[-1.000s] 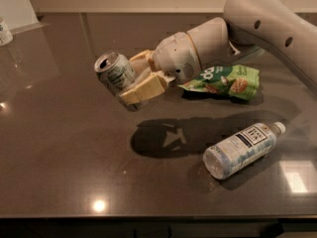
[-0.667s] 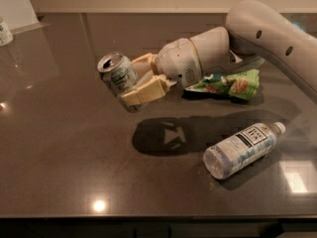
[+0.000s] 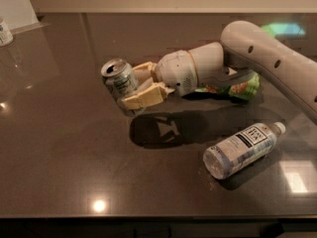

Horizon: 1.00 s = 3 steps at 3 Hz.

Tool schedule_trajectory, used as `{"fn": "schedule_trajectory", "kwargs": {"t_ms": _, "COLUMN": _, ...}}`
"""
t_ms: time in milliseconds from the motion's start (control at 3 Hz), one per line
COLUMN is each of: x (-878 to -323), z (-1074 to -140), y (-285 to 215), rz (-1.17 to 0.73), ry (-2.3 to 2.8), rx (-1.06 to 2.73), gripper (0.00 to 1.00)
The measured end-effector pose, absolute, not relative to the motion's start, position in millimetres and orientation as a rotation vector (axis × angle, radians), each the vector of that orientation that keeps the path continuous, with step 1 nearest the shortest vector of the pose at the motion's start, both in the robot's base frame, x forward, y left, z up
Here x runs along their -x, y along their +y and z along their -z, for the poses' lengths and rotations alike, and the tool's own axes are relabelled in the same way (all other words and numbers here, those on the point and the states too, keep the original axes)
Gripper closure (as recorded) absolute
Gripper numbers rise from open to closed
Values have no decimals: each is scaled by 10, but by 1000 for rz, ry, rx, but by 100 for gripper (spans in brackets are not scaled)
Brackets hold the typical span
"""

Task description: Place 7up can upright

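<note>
Silver-topped 7up can (image 3: 120, 78) is pinched between the 2 tan fingers (image 3: 146, 96) of the gripper (image 3: 130, 86), left of centre over the dark glossy table (image 3: 59, 148). Can's tilted, its pull-tab top angled up toward the left, not standing. White arm (image 3: 257, 53) reaches in from the right, with its shadow pooled on the table underneath. Behind the arm, a green snack bag (image 3: 245, 86) peeks out. Nearer the front, to the right, a clear plastic bottle (image 3: 242, 148) lies on its side.
</note>
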<state>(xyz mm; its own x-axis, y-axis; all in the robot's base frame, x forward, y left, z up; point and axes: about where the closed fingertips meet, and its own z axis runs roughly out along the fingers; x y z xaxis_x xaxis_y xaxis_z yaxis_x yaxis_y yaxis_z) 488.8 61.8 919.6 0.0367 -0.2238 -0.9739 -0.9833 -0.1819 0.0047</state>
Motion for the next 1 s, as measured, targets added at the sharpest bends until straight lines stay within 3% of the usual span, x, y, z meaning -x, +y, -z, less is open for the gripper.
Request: {"fn": "schedule_trajectory", "kwargs": {"t_ms": 1000, "x": -4950, "z": -8943, "y": 623, "rz": -1373, "ry": 1278, "rx": 1367, "gripper": 100}}
